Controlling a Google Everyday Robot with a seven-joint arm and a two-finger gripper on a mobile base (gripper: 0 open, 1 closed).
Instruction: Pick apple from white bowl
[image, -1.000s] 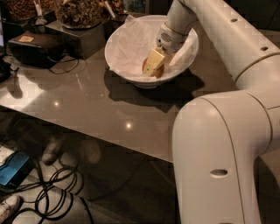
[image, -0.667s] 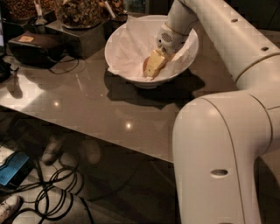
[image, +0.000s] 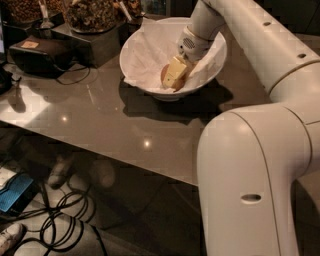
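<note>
1. A white robot arm (image: 252, 37) reaches down from the upper right into the white bowl (image: 210, 70), which stands towards the back of a glossy grey-brown desk (image: 105, 117).
2. The gripper (image: 175, 75) is low inside the bowl, just above its floor.
3. Its pale yellow fingers (image: 176, 71) are clamped on the apple (image: 164, 75). The near finger lies flat across the front of the fruit.
4. The apple is in the bowl, on crumpled white napkins (image: 150, 47). Only an orange-red edge of it shows to the left of and below the finger.
5. To the left of the bowl at the desk's back stand dark glass jars of nuts (image: 92, 12) and a flat black device (image: 37, 55).
6. Tangled black cables (image: 62, 225) lie on the floor below the desk.
</note>
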